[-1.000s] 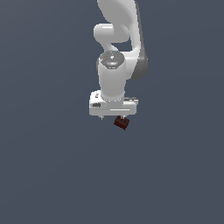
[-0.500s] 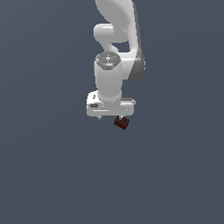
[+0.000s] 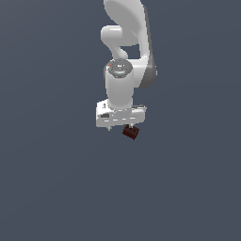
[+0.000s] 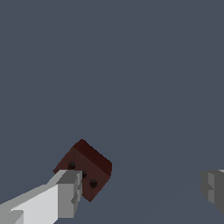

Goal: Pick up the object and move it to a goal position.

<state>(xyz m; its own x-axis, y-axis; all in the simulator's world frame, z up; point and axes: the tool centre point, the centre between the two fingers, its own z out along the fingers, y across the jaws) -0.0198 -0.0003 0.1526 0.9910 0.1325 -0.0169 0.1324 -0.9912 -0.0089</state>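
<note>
The object is a tiny dark red-brown cube [image 3: 131, 132] lying tilted on the grey floor, just under the white hand at the exterior view's right. In the wrist view the cube [image 4: 87, 168] has small dark holes on one face. My gripper [image 3: 120, 127] hangs over it, pointing down. In the wrist view the gripper [image 4: 141, 190] is open wide. One finger [image 4: 65, 197] is right beside the cube, partly in front of it. The other finger [image 4: 213, 187] is far from it. The cube lies at the edge of the gap between the fingers.
A plain dark grey floor [image 3: 56, 188] fills both views. The white arm [image 3: 127, 37] rises above the hand. No goal marker shows.
The hand has shifted and turned slightly over the cube. The cube has stayed in place.
</note>
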